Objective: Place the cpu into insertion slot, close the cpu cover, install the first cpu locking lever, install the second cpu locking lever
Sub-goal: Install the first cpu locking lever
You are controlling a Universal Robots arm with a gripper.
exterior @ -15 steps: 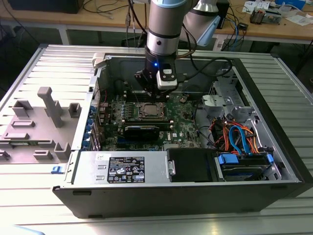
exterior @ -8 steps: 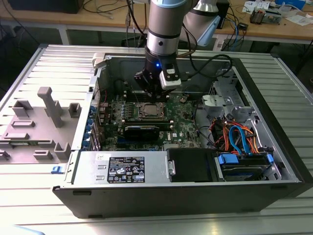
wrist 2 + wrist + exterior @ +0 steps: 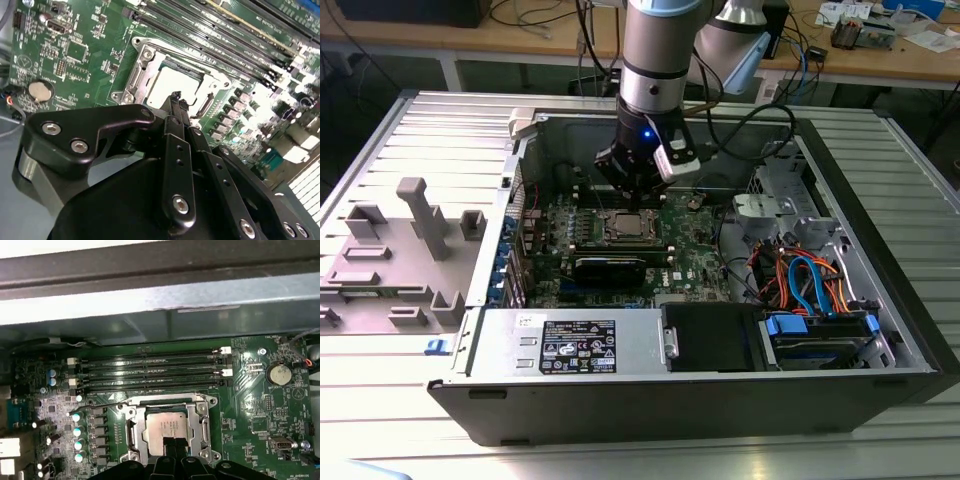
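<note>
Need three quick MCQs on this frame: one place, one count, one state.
1. Where is the silvery square chip? A in the silver-rimmed dark socket; B on the grey table; C on the drive cage.
2. How many long black memory slots lie beside the socket? A two; B four; C six.
3. The black hand has its fingers: A spread wide; B shut together; C around a cable.
A: the rim frames the chip. B: the first wrist view shows four parallel rows. B: the tips meet over the chip.
</note>
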